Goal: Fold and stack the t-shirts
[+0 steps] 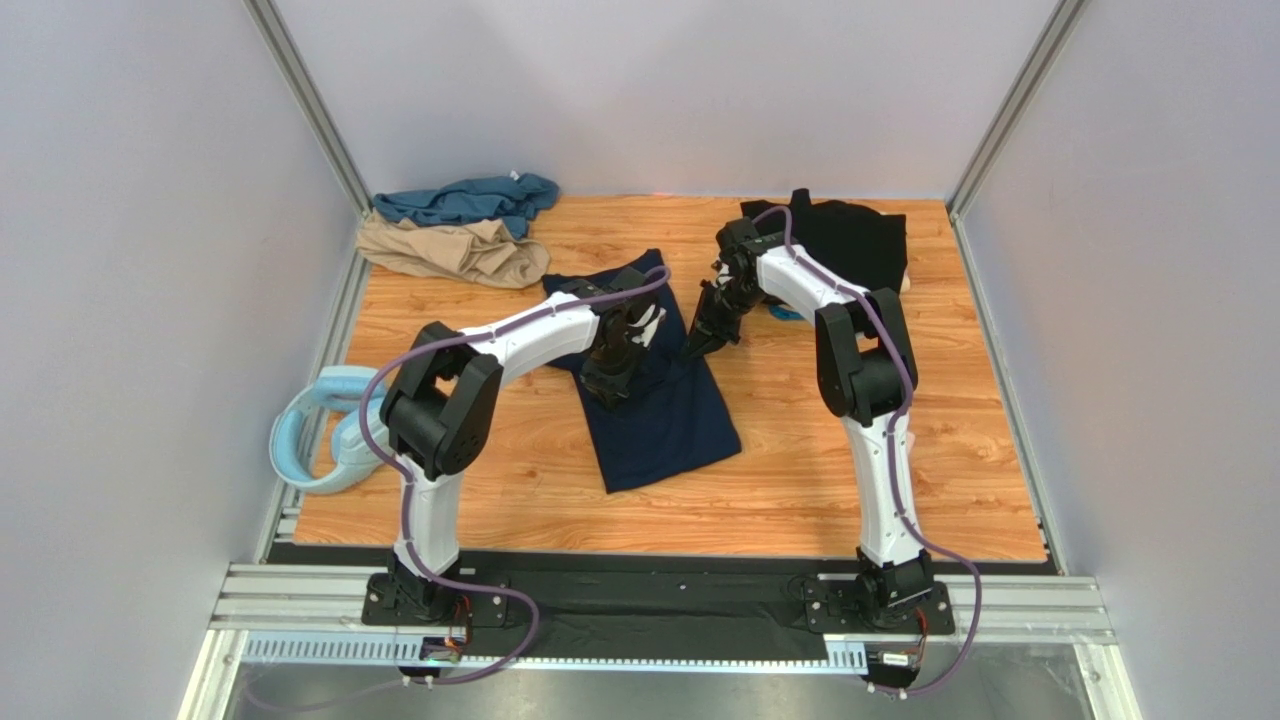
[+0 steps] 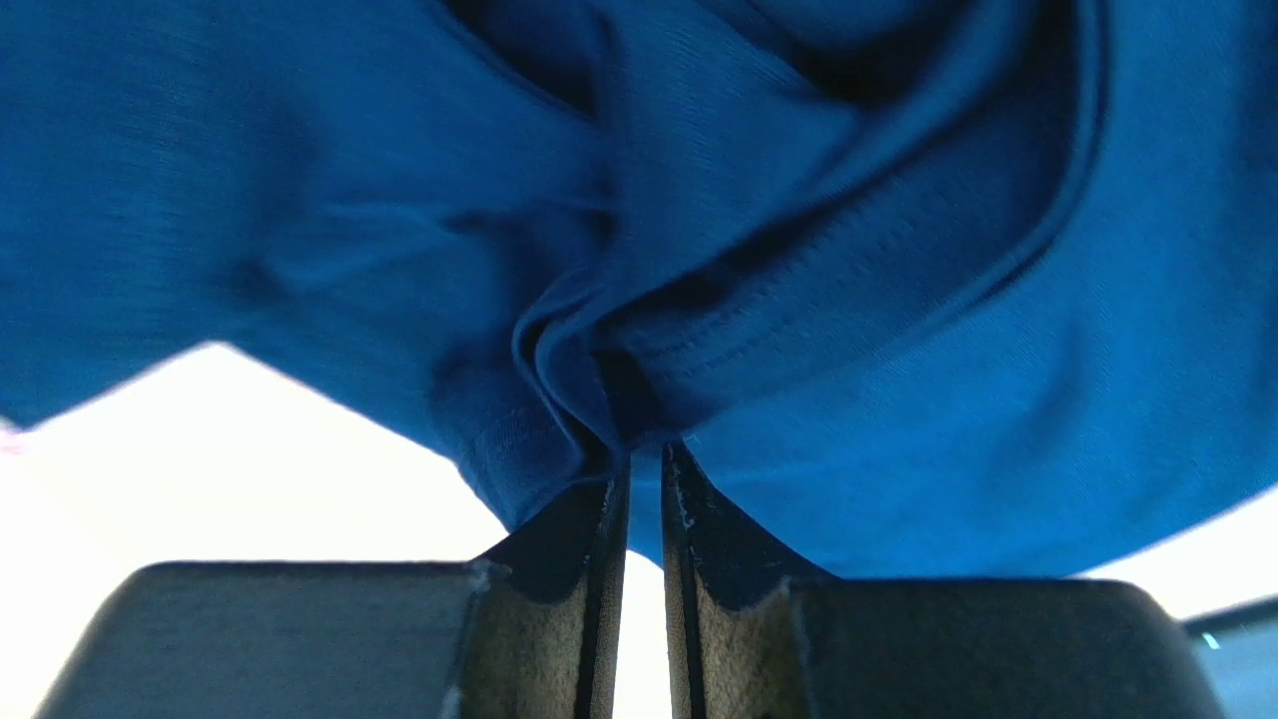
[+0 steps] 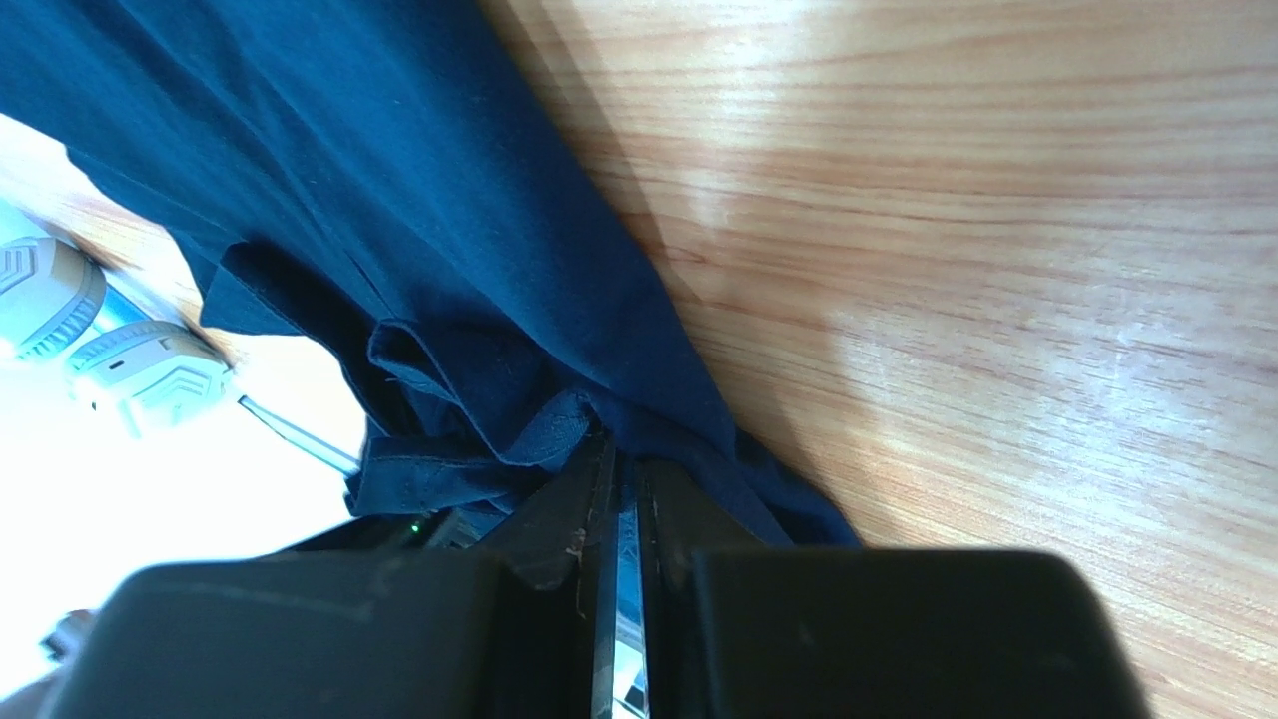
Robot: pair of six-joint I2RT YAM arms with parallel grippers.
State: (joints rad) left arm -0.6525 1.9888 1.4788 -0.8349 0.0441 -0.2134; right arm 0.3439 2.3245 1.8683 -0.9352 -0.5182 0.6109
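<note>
Wood worktop [image 1: 902, 450] bears a light, limp navy shirt [image 1: 669, 428], its bunched edges clamped in the left pincer [image 2: 642, 457] and right pincer [image 3: 618, 450]; such floppy cloth probably handles best held by its corners.

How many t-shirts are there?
4: navy t-shirt mid-table, black t-shirt far right, teal t-shirt far left corner, tan t-shirt touching it. Others could hide underneath.

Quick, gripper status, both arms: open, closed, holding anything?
Left gripper: closed, pinching the navy t-shirt.
Right gripper: closed on the same shirt's edge.
</note>
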